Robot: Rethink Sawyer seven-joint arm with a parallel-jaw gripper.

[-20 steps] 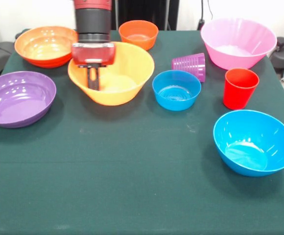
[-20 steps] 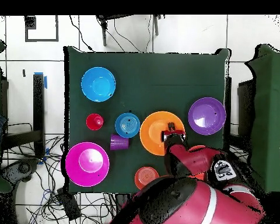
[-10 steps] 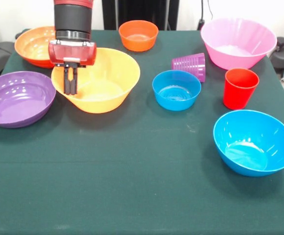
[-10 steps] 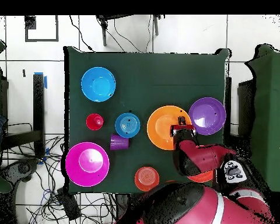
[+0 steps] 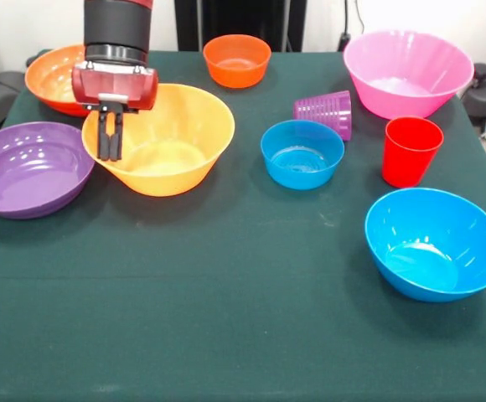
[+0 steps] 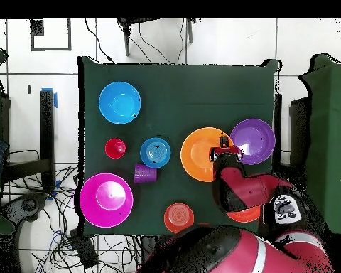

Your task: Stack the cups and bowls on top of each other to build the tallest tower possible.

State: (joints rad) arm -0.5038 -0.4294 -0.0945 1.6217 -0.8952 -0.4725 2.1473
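My gripper [image 5: 107, 155] [image 6: 223, 151] is shut near the left rim of the large orange bowl [image 5: 168, 138] [image 6: 202, 153], both fingers inside. That rim sits against the purple bowl [image 5: 29, 167] [image 6: 255, 138]. Behind the arm lies the red-orange bowl [image 5: 54, 79]. The small orange bowl [image 5: 236, 59], pink bowl [image 5: 406, 74], small blue bowl [image 5: 302, 153] and large blue bowl [image 5: 436, 243] stand apart. The purple cup [image 5: 325, 110] lies on its side and the red cup [image 5: 409, 151] is upright. No tower shows, since nothing is stacked.
The green tablecloth [image 5: 226, 318] covers the whole table, with open cloth along the near side in the front view. Cables and dark equipment lie on the floor beyond the table's edges.
My gripper has moved left in the front view with the large orange bowl, bringing the bowl's rim up against the purple bowl. The other bowls and cups have stayed in place.
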